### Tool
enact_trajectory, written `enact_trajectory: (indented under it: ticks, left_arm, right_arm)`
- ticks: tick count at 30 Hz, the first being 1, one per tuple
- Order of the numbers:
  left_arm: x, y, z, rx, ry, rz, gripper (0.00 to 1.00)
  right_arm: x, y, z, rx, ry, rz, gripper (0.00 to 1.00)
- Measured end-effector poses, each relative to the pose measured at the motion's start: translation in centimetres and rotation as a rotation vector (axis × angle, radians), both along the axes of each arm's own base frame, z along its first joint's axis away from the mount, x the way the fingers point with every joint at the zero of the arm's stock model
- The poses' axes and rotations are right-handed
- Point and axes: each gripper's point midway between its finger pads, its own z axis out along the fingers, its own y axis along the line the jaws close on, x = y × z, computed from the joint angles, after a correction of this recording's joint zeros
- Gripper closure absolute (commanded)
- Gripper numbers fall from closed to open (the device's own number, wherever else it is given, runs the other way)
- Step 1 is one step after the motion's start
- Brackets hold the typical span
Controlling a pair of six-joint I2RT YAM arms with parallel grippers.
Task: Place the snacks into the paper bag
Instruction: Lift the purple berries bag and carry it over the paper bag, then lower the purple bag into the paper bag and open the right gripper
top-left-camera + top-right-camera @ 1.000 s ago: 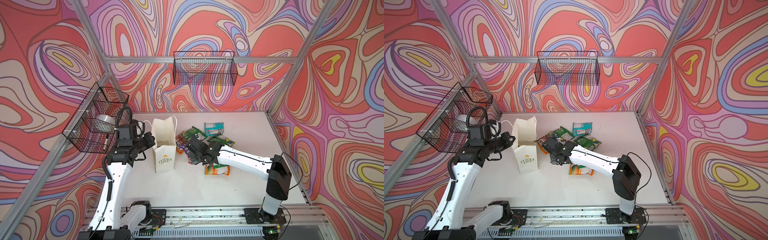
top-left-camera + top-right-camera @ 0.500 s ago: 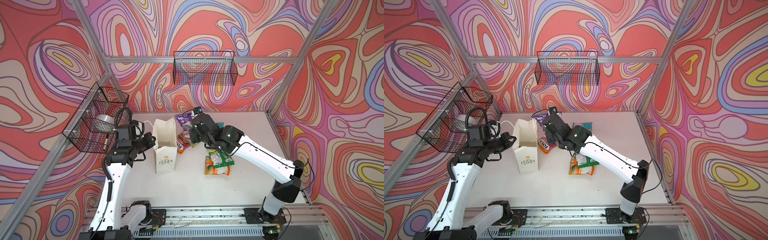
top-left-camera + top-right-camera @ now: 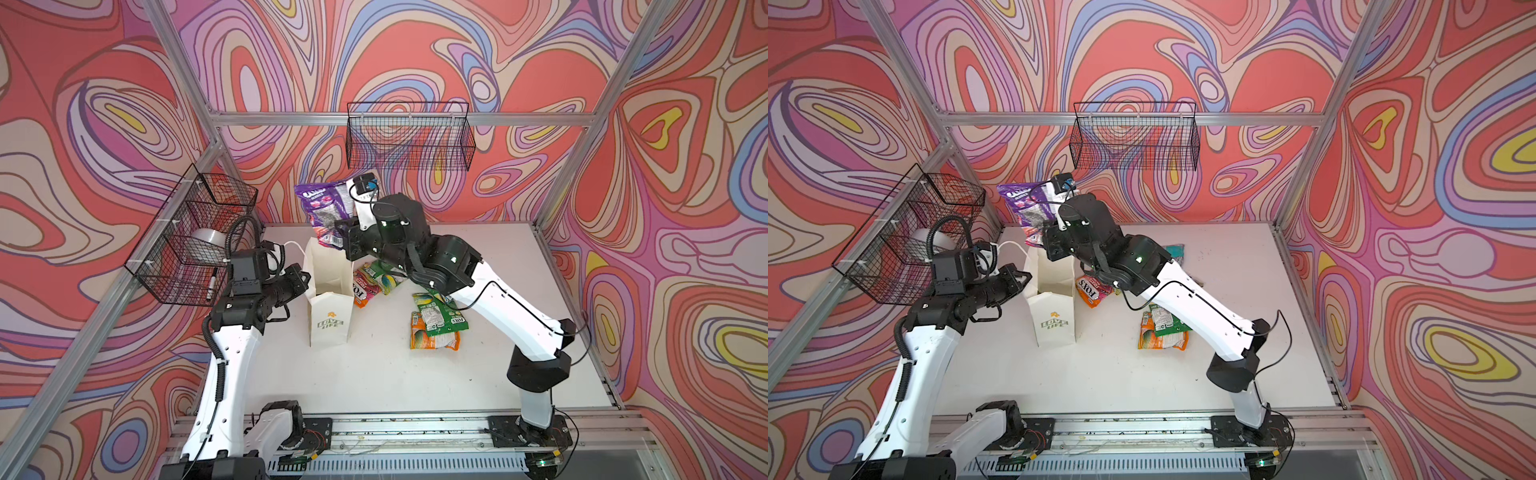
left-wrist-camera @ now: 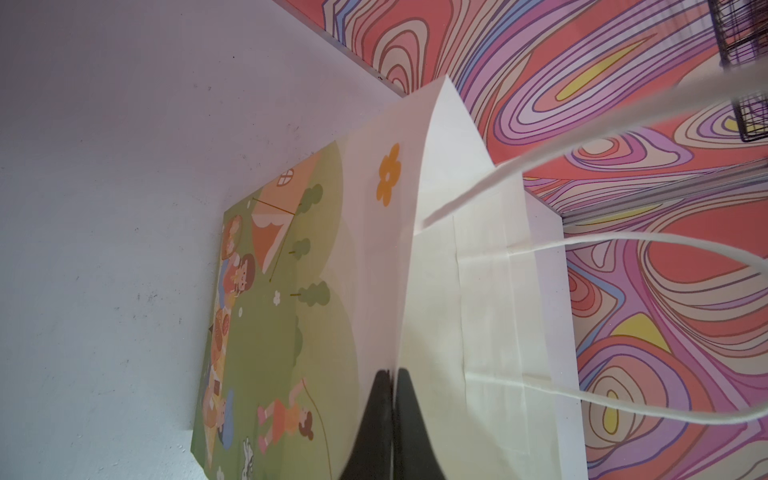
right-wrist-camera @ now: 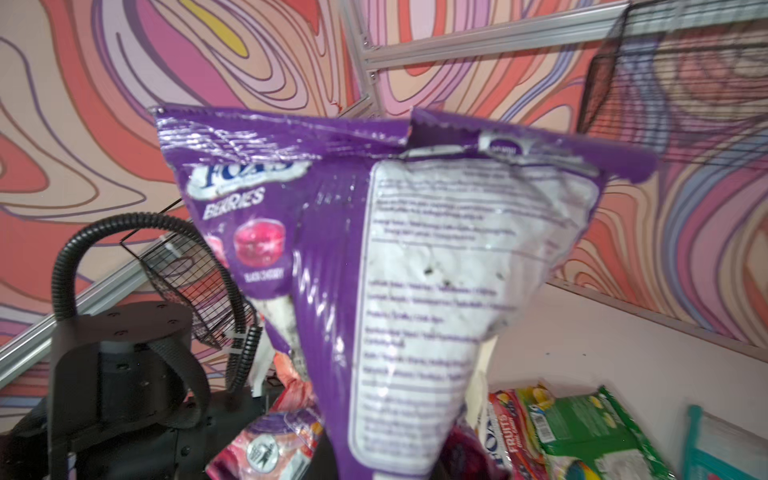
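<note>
Right fingers [image 3: 342,235] clamp one purple packet [image 3: 322,208], one bag [image 3: 328,320]

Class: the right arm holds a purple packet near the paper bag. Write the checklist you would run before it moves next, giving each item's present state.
1. Grip: right gripper shut on purple packet, clear of the table: ok.
2. Brace: left gripper pinching the paper bag wall: ok.
3. Bag upright, mouth open: ok.
4. Visible cord handle lying outside the mouth: ok.
5. Packet centred over the mouth: cannot tell.
6. Room inside the bag: cannot tell.
</note>
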Motion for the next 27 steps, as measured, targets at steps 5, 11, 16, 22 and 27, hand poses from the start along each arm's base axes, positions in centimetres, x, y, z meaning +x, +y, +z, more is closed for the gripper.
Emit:
enact_trajectory:
  ticks: [5,11,16,22,27]
  left_arm:
    - [0.0,-0.1,0.1,-0.004,-0.003,-0.004,1.0]
    - [0.0,0.2,-0.1,-0.01,0.002,0.008,1.0]
    - [0.1,0.1,0.0,-0.017,-0.004,0.003,1.0]
    - [0.1,0.1,0.0,-0.017,-0.005,0.004,1.0]
    - [0.1,0.3,0.0,-0.017,-0.005,0.009,1.0]
  right_arm:
    - [0.1,3.5,-5.9,-0.048,0.106,0.067,1.0]
    - [0.7,4.2,-10.3,-0.083,0.199,0.049,1.0]
    - [0.7,4.1,-12.9,-0.115,0.252,0.035,1.0]
    - [1.6,3.5,-15.4,-0.132,0.307,-0.007,1.0]
    - [3.0,2.2,-17.2,-0.145,0.356,-0.059,1.0]
